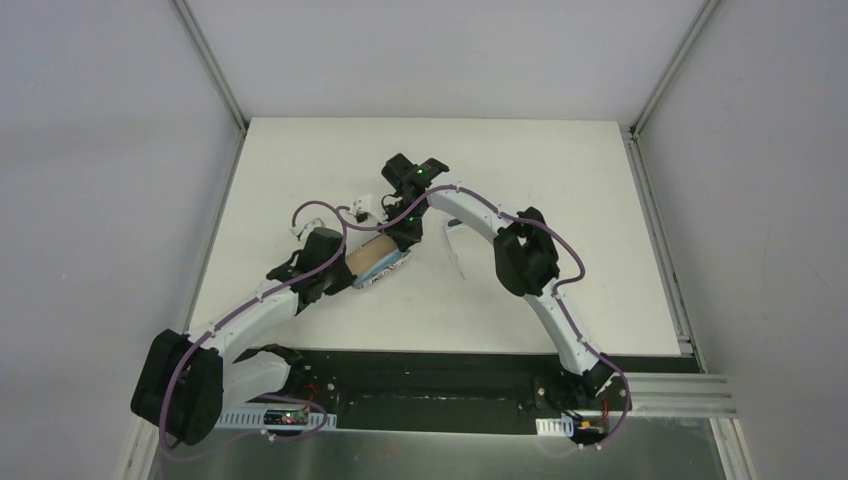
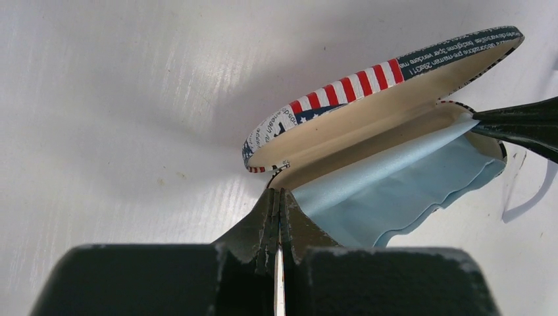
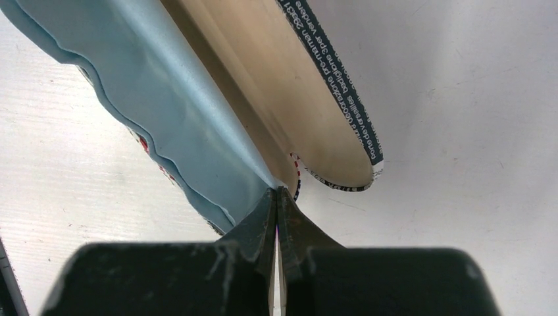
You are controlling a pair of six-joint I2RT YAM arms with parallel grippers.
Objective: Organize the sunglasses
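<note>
left gripper (image 2: 279, 199): clenched on end of open case (image 2: 368, 105) | right gripper (image 3: 277, 197): pinching blue cloth (image 3: 164, 99) corner at opposite end | sunglasses (image 1: 456, 255): lying on table (image 1: 560, 180), just right of case

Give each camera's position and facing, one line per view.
Top external: above and behind the bases, looking down on the table; left arm and right arm show, sunglasses beside the case.
Left wrist: on the left arm, facing along its shut left pincer into the case.
Right wrist: on the right arm, facing along its shut right pincer from the case's other end.
Shared: both wrist views show the case and blue cloth.
</note>
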